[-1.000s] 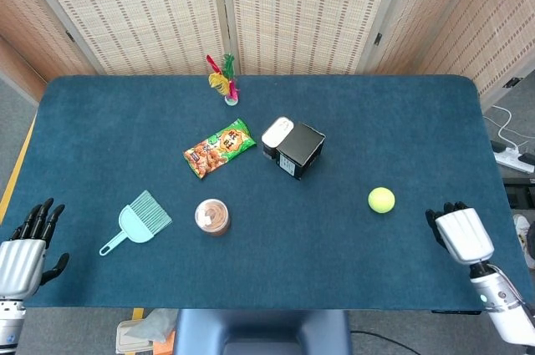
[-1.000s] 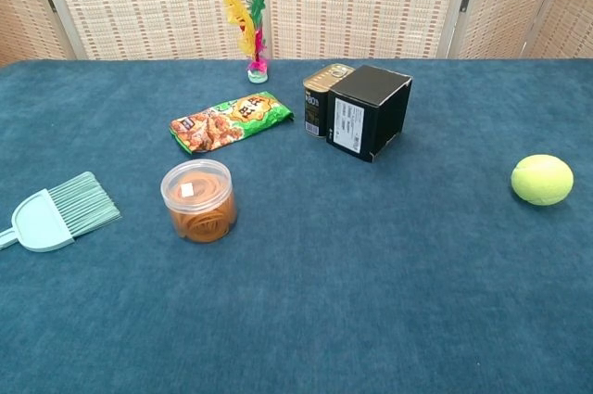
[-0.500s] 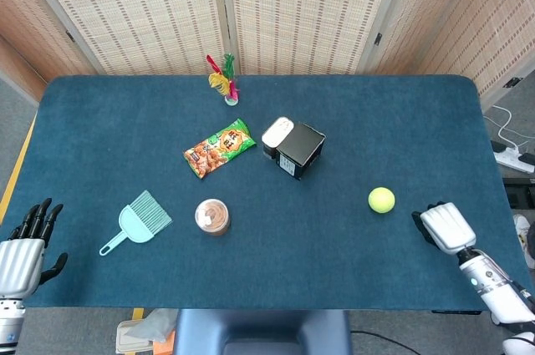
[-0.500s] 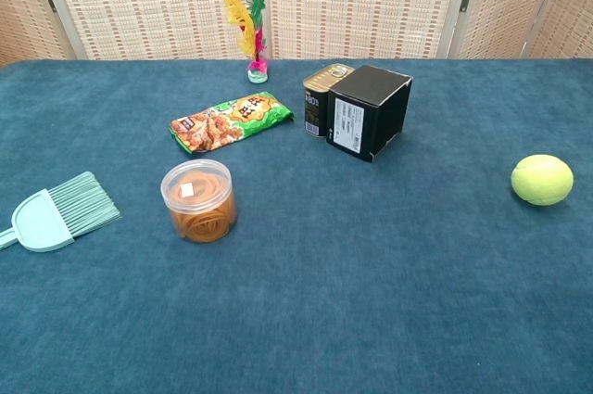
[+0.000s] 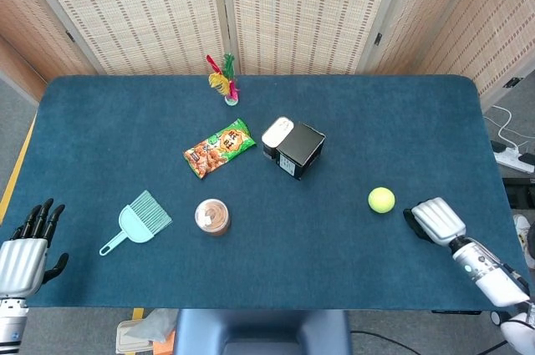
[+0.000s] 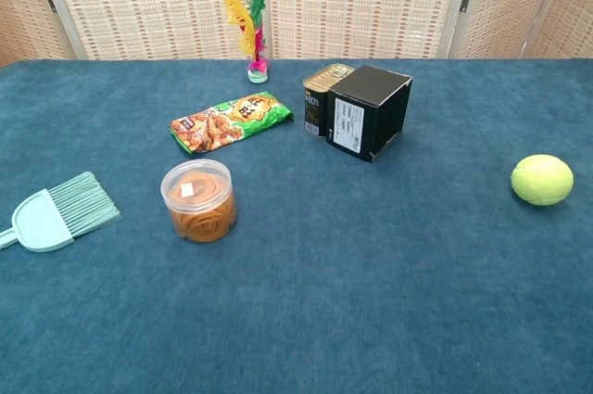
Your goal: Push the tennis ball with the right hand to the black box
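Note:
The yellow-green tennis ball (image 5: 381,200) lies on the blue table (image 5: 351,255), right of centre; the chest view shows the tennis ball (image 6: 542,179) near its right edge. The black box (image 5: 299,150) stands near the table's middle, up and to the left of the ball, and is the black box (image 6: 369,111) in the chest view. My right hand (image 5: 433,220) hovers just right of and slightly nearer than the ball, a small gap apart, holding nothing. My left hand (image 5: 25,251) rests off the near left corner with its fingers spread. Neither hand appears in the chest view.
A tin can (image 5: 277,133) touches the box's left side. A snack bag (image 5: 220,148), a round tub (image 5: 212,216), a teal dustpan brush (image 5: 138,221) and a feather shuttlecock (image 5: 223,81) lie to the left. Bare cloth separates ball and box.
My right hand has slid left along the near right edge, closing most of the gap to the ball. The ball, box and left hand have stayed put.

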Available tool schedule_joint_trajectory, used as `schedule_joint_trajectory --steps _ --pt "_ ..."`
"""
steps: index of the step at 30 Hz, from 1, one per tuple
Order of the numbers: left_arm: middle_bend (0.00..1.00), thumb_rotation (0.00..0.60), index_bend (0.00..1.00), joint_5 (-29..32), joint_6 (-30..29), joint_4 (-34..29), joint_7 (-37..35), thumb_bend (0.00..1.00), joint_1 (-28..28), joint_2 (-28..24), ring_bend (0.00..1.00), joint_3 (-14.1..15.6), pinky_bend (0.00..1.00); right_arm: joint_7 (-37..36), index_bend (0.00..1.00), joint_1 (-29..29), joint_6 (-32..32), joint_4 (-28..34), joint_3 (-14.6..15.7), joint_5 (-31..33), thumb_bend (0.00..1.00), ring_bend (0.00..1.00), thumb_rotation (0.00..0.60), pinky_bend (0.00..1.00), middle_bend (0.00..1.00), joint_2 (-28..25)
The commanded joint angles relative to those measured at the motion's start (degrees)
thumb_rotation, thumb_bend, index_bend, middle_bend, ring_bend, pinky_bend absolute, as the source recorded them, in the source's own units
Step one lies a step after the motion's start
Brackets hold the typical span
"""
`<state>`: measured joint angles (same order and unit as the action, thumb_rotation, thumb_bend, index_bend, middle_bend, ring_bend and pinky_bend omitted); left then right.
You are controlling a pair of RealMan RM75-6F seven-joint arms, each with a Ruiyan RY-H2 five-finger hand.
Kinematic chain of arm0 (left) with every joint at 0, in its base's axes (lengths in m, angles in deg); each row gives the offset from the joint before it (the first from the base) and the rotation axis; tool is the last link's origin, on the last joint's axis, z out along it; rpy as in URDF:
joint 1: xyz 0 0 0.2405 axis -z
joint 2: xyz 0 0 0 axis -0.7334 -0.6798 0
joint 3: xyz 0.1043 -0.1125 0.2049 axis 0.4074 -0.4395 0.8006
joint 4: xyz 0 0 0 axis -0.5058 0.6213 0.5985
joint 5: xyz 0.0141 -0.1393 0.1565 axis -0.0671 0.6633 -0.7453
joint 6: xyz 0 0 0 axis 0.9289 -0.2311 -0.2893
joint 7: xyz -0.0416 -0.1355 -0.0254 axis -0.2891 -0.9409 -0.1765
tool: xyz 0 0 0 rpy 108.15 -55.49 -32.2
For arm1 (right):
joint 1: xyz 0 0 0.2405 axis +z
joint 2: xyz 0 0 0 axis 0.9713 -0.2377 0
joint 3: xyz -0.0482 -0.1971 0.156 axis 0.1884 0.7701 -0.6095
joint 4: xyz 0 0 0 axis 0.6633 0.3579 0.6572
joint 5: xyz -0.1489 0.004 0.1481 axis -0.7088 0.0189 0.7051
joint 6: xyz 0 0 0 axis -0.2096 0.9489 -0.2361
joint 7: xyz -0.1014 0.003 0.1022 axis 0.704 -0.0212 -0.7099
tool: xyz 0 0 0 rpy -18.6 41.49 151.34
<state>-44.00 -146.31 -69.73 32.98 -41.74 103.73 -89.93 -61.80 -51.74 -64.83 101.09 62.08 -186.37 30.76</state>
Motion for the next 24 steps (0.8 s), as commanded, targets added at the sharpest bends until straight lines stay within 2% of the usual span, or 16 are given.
schedule_joint_trajectory --steps 1,16,24 --pt "0.02 0.6 0.06 0.1 -0.2 0.0 0.3 0.33 0.0 0.2 0.01 -0.1 0.31 -2.9 0.8 1.3 0.5 -2.5 1.2 -1.1 0.73 0.6 0.6 0.6 0.87 1.6" --pt "0.02 0.6 0.06 4.4 1.2 0.5 4.9 0.33 0.8 1.7 0.01 -1.6 0.31 -12.8 0.8 6.5 2.0 -9.3 4.1 -3.9 0.73 0.6 0.6 0.6 0.86 5.6" --pt "0.02 0.6 0.06 4.9 0.0 0.6 6.0 0.34 0.6 2.3 0.01 -2.0 0.31 -16.3 0.8 9.2 3.3 -12.2 5.3 -4.7 0.73 0.6 0.6 0.6 0.86 7.4"
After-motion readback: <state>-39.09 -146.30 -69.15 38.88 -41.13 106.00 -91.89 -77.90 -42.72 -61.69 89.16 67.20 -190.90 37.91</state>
